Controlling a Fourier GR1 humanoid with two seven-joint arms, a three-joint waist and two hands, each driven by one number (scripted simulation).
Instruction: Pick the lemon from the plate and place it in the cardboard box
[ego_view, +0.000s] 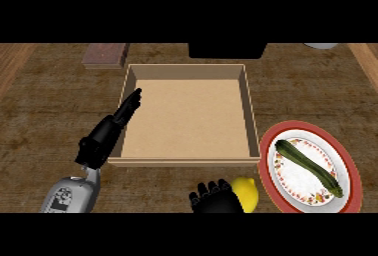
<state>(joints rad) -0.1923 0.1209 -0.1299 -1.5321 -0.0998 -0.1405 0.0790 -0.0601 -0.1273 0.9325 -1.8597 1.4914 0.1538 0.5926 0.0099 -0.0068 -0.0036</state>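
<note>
A yellow lemon shows at the bottom of the head view, just left of the red-rimmed plate. My right hand is curled round its left side, fingers bent over it. The open cardboard box lies in the middle of the counter, nothing inside it. My left hand rests along the box's left wall with straight fingers pointing up and away. A green zucchini lies diagonally on the plate.
A brown block sits at the back left beyond the box. A black object stands behind the box's far wall. A pale round thing peeks in at the top right.
</note>
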